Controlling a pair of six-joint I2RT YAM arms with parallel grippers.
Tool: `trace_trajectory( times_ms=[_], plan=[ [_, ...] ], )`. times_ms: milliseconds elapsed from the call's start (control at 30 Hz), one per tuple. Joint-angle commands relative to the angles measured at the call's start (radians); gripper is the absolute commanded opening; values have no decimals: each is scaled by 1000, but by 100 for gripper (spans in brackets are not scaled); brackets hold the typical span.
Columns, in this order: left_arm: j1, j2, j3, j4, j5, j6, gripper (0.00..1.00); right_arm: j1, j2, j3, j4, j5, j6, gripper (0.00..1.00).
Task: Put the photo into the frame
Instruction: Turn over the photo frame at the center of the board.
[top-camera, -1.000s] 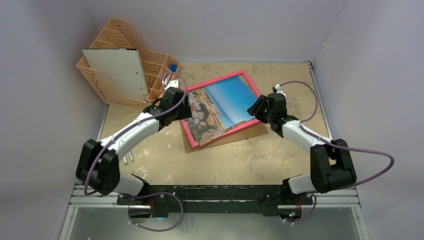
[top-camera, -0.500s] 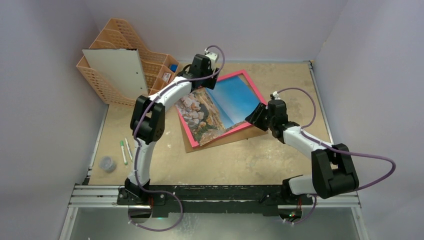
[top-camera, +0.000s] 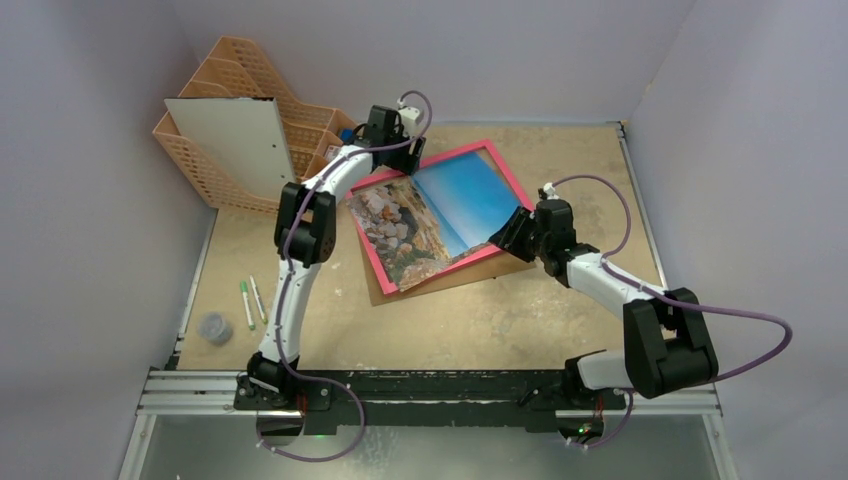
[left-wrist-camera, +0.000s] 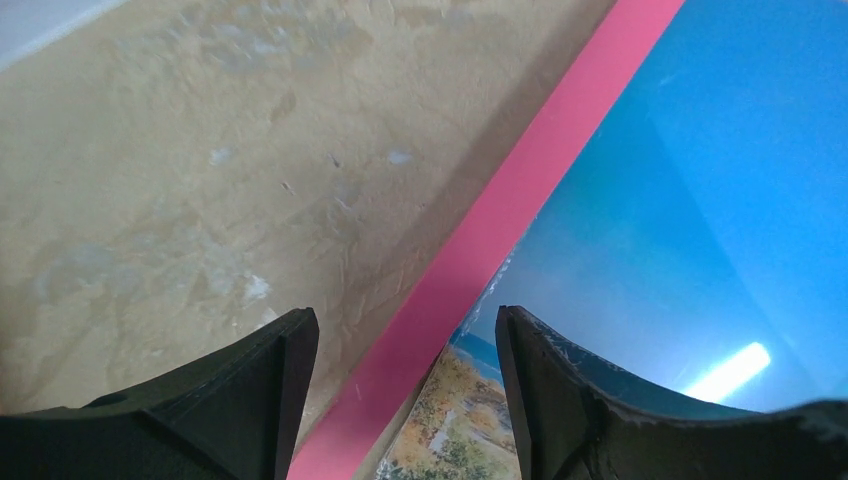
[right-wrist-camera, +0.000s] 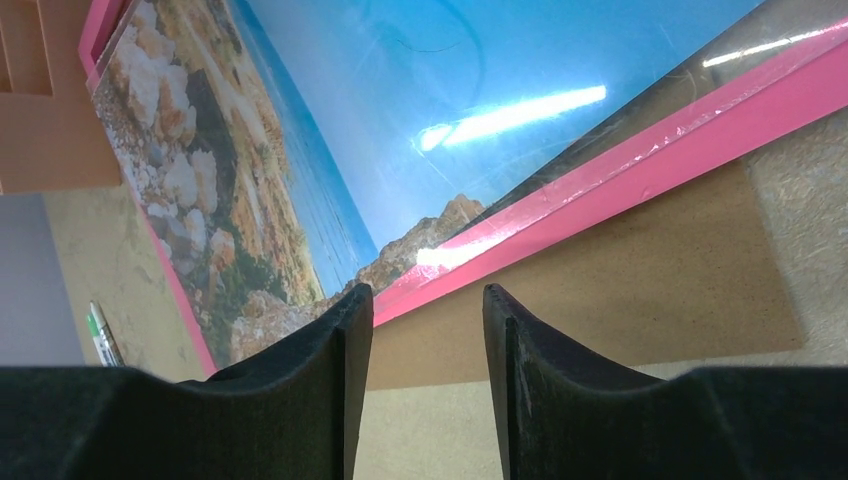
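**Photo lies askew on frame, both end effectors empty**

The photo (top-camera: 430, 215) lies across the pink frame (top-camera: 506, 170), which rests askew on a brown backing board (top-camera: 500, 262) mid-surface (top-camera: 500, 320). The left end effector (left-wrist-camera: 403, 330), jaws wide, straddles the frame's 11 o'clock border, gripping nothing. The right end effector (right-wrist-camera: 428, 295), at 4 o'clock, is parted more narrowly, its gap empty, near the frame's edge.

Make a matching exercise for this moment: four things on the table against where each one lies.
Things:
1. photo
2. backing board
3. desk organiser
4. pens

Places:
A. far left corner of the table
B. under the frame
C. on top of the frame
D. left side of the table, lying loose

Pairs: 1-C, 2-B, 3-A, 4-D
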Motion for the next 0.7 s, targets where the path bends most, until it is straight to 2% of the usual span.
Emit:
trace_trajectory(
  times_ms=[0, 133, 233, 467, 667],
  plan=[
    [15, 32, 56, -8, 115, 34, 68, -1, -3, -7, 13, -11, 10, 47],
    [29, 55, 55, -3, 145, 27, 66, -2, -4, -5, 10, -15, 21, 45],
    [31, 68, 52, 0, 117, 26, 61, 0, -10, -8, 13, -14, 27, 45],
    [28, 65, 36, 3, 132, 26, 33, 0, 0, -6, 13, -18, 28, 43],
    [5, -22, -48, -14, 109, 25, 9, 0, -11, 8, 8, -22, 41, 43]
  ],
)
